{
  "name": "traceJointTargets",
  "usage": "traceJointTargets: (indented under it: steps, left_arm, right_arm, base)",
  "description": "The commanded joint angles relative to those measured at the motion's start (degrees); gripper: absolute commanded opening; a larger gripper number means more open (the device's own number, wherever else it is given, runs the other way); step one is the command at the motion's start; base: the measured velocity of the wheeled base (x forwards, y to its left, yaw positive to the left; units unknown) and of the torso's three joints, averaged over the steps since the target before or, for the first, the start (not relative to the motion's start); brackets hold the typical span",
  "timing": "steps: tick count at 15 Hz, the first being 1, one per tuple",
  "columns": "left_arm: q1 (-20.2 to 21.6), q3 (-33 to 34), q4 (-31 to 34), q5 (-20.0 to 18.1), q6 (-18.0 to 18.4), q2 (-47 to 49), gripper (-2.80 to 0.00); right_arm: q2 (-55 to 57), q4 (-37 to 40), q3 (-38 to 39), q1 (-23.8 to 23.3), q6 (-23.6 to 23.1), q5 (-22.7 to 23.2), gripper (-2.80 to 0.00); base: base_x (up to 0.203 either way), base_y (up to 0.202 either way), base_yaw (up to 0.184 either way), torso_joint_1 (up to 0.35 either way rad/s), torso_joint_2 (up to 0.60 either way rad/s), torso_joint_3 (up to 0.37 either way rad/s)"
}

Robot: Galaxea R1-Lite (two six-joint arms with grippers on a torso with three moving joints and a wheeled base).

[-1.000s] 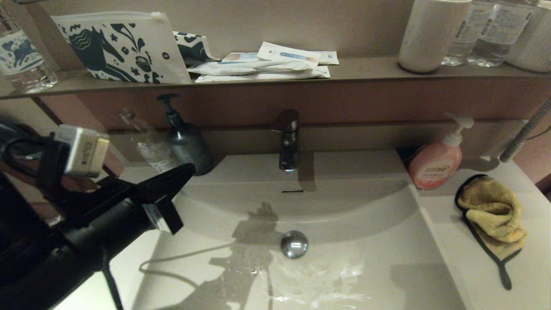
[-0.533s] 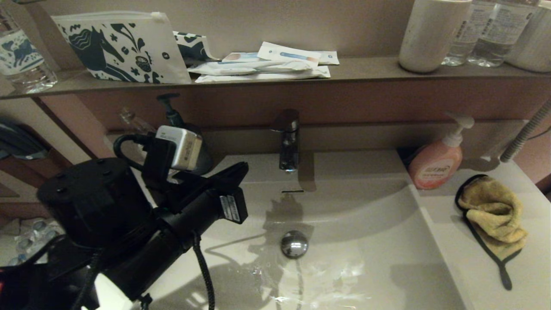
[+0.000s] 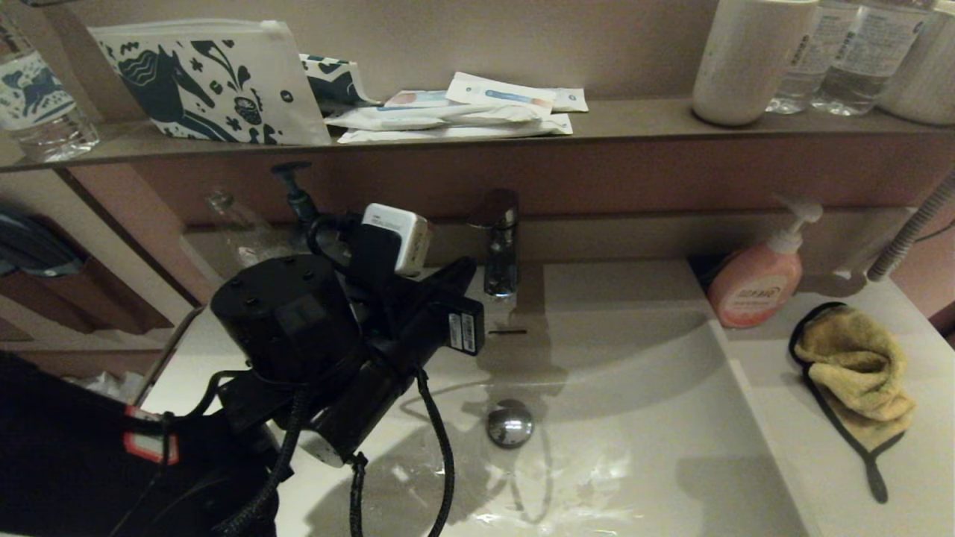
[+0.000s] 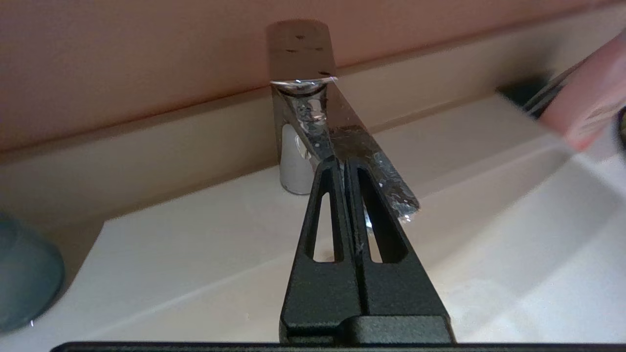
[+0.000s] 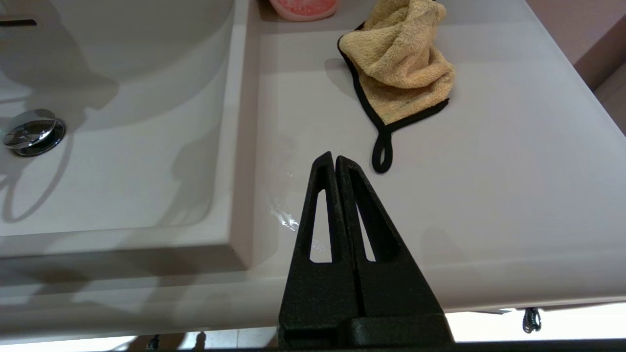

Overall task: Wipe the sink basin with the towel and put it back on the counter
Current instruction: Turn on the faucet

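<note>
Counter (image 3: 821, 447) is carrying the towel (image 3: 854, 369), lying crumpled well to the right of the left gripper (image 3: 466, 270) and just ahead of the right gripper (image 5: 333, 157), loop strap trailing toward that gripper's tip. Pink soap bottle (image 3: 755, 280) is standing just behind the towel. Dark pump bottle (image 3: 298, 201) is sitting behind the left gripper.

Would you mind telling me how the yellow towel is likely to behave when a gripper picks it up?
The towel lies crumpled in soft folds, so it will probably droop limply. Its fluffy pile suggests it is light and grips well. Its black loop may dangle.
</note>
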Motion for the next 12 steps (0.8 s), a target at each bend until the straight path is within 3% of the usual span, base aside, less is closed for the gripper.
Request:
traceJointTargets:
  steps: [1, 9, 12]
  left_arm:
    - [-0.01, -1.37, -0.66, 0.37, 1.52, 3.04, -2.8]
    - [0.88, -10.35, -5.09, 3.92, 8.32, 10.87, -2.8]
    - [2.08, -11.99, -4.84, 3.93, 8.79, 11.32, -2.8]
  right_arm:
    - [0.05, 0.0, 0.01, -0.04, 0.0, 0.0, -2.8]
    - [0.08, 0.0, 0.01, 0.03, -0.01, 0.0, -2.8]
    - [0.09, 0.0, 0.01, -0.04, 0.02, 0.0, -2.8]
  base:
    - [0.0, 0.0, 0.0, 0.0, 0.0, 0.0]
    - [0.0, 0.0, 0.0, 0.0, 0.0, 0.0]
    - [0.0, 0.0, 0.0, 0.0, 0.0, 0.0]
